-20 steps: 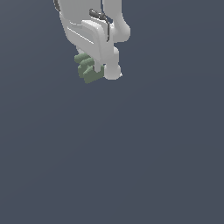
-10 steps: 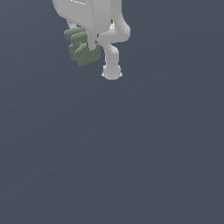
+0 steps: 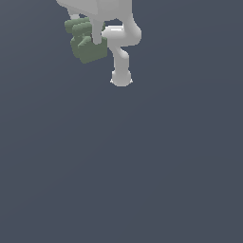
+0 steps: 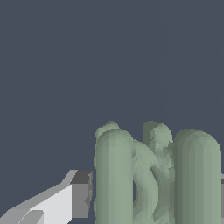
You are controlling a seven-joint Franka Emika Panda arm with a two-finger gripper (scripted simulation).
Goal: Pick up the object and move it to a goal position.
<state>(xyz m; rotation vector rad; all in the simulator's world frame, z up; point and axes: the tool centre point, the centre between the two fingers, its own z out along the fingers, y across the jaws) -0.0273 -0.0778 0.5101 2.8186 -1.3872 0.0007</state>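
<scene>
The object (image 3: 86,42) is a small sage-green lumpy item with ridged lobes on a blocky base. It hangs high at the top of the exterior view, on that view's left, held under the white arm. My gripper (image 3: 90,35) is shut on it; one white finger (image 3: 98,34) crosses its front. In the wrist view the object (image 4: 153,175) fills the space between my fingers, with one white, dark-tipped finger (image 4: 74,197) pressed against its side. The other finger is nearly hidden behind it.
The arm's white links and base (image 3: 121,76) stand just to the exterior view's right of the object. A plain dark grey-blue floor (image 3: 142,166) spreads all around.
My gripper has carried the object upward and toward the exterior view's left over the last second. The grip on it has stayed the same.
</scene>
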